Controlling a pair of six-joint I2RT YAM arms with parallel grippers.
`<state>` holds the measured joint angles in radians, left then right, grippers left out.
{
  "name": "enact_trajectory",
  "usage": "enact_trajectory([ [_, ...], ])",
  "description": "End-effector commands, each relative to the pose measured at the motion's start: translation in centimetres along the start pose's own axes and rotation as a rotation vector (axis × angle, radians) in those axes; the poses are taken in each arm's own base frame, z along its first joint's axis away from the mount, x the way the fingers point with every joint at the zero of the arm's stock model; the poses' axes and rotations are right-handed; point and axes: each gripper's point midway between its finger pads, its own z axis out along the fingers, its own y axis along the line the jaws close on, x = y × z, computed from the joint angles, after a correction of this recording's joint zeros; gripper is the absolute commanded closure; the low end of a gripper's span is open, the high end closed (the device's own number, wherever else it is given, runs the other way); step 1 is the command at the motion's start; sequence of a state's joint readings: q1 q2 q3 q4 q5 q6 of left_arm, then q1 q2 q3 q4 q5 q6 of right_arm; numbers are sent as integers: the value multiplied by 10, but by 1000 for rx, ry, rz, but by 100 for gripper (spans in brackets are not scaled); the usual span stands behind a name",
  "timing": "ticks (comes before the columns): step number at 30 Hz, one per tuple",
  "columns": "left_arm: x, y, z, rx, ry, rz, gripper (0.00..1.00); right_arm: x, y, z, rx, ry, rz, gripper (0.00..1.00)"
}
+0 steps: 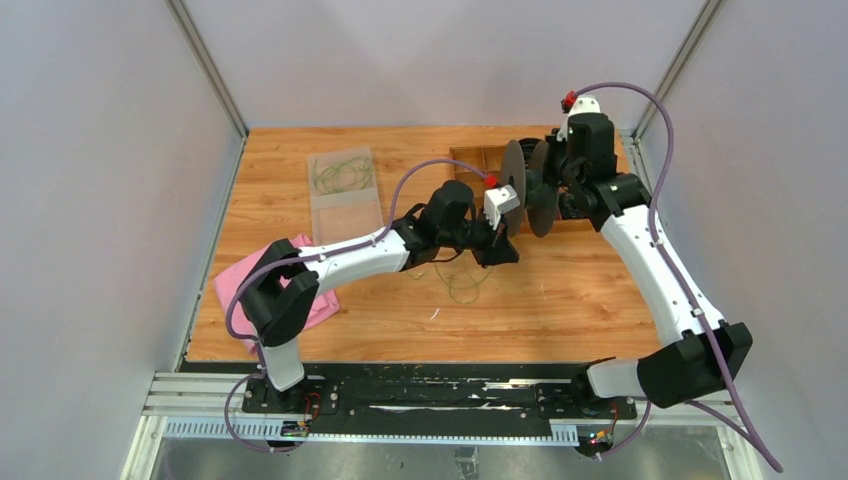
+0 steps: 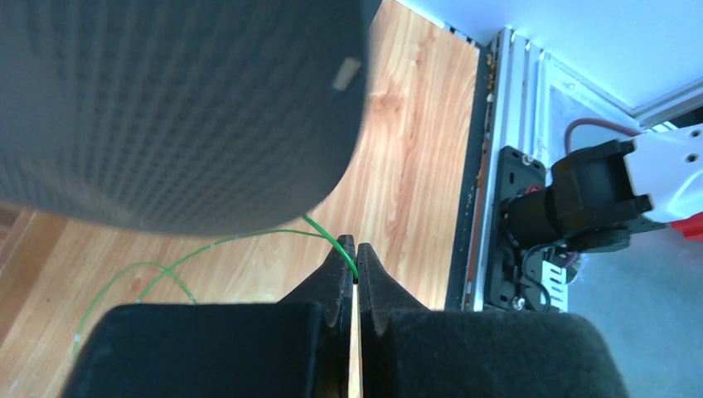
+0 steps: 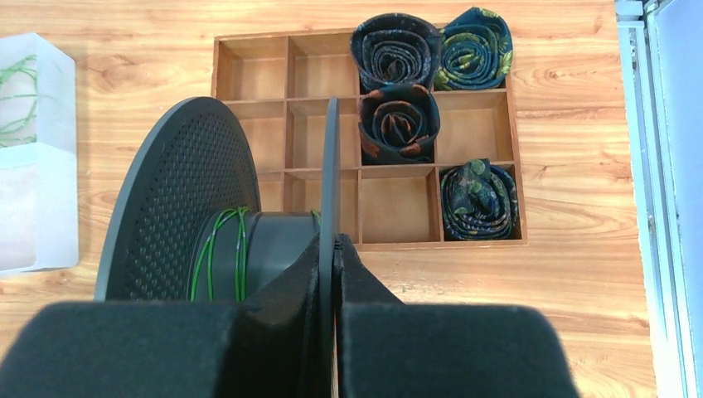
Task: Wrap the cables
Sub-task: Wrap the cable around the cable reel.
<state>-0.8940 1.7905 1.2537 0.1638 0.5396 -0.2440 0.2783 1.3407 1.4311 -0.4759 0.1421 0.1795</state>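
Note:
A big black spool (image 1: 528, 186) is held above the table at the back right. My right gripper (image 3: 333, 242) is shut on the spool's thin right flange (image 3: 329, 166). A few turns of thin green cable (image 3: 222, 249) lie around the spool's grey hub. My left gripper (image 2: 356, 245) is shut on the green cable (image 2: 249, 236) just under the spool's dotted flange (image 2: 166, 99). The cable's slack loops on the wood (image 1: 462, 285) below my left gripper (image 1: 505, 245).
A clear plastic box (image 1: 345, 195) with more green cable (image 1: 340, 175) lies at the back left. A wooden compartment tray (image 3: 398, 207) behind the spool holds several rolled dark ties (image 3: 396, 50). A pink cloth (image 1: 235, 290) lies under the left arm.

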Motion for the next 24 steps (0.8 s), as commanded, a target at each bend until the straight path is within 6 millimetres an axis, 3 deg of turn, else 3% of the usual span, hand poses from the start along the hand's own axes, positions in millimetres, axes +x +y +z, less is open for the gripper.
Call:
enact_trajectory([
  [1,-17,-22,2,58,32,27,99,-25,-1,-1,55,-147,-35,99],
  [16,-57,-40,-11,101,55,20,96,11,9,9,46,-133,-167,99],
  [24,-76,-24,-31,64,32,13,96,21,10,10,40,-140,-250,99],
])
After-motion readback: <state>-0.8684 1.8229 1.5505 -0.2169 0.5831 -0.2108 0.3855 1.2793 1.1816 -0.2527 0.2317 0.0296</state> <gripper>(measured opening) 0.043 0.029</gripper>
